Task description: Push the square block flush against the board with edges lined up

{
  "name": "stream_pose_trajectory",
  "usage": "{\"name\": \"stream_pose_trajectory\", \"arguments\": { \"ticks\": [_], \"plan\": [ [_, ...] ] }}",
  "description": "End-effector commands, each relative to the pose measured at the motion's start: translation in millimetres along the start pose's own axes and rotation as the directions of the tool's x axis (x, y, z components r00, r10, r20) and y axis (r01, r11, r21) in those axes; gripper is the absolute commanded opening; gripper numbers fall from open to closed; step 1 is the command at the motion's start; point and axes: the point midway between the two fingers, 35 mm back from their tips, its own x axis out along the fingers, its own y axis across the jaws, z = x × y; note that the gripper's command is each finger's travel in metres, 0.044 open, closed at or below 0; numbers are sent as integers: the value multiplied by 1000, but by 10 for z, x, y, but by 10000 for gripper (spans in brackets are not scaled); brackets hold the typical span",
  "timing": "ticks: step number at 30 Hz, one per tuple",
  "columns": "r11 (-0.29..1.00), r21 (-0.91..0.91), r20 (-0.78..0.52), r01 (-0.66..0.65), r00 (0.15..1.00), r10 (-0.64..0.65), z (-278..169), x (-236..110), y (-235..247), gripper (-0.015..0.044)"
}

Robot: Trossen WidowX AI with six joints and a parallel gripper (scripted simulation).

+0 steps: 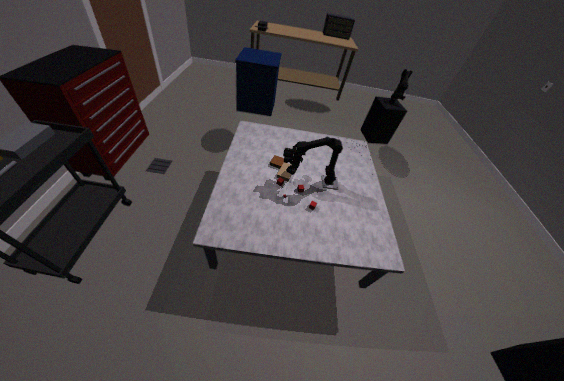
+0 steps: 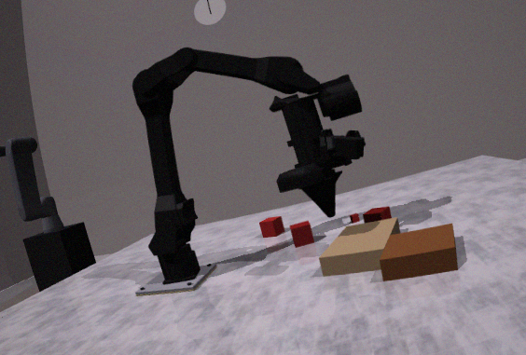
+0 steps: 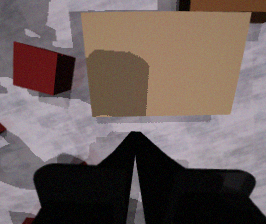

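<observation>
The tan square block (image 2: 359, 244) (image 3: 185, 60) (image 1: 285, 171) lies flat on the marble table (image 2: 280, 314) (image 1: 300, 237). The orange-brown board (image 2: 420, 249) (image 3: 225, 5) (image 1: 276, 160) lies against the block's far side and seems to touch it; in the exterior view the board's front edge sticks out past the block's. My gripper (image 2: 328, 211) (image 3: 135, 136) (image 1: 290, 169) is shut on nothing. It hangs tip-down a little above the table, just off the block's near edge, and casts a shadow on the block's top.
Several small red cubes lie near the block: one (image 2: 271, 226), another (image 2: 302, 233) (image 3: 42, 68) and a third (image 2: 377, 213). The arm's base plate (image 2: 174, 283) stands on the table. A second arm on a black stand (image 2: 51, 244) is off the table.
</observation>
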Motion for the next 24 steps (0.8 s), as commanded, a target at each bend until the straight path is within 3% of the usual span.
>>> {"name": "stream_pose_trajectory", "arguments": {
  "ticks": [1, 12, 24],
  "plan": [
    [991, 136, 10, 9, 1000, -10, 208, -21, -100, 0],
    [886, 464, 3, 16, 1000, -20, 696, -67, -367, 0],
    [640, 768, -11, 26, 1000, -27, 1183, -62, -796, 0]
  ]
}}
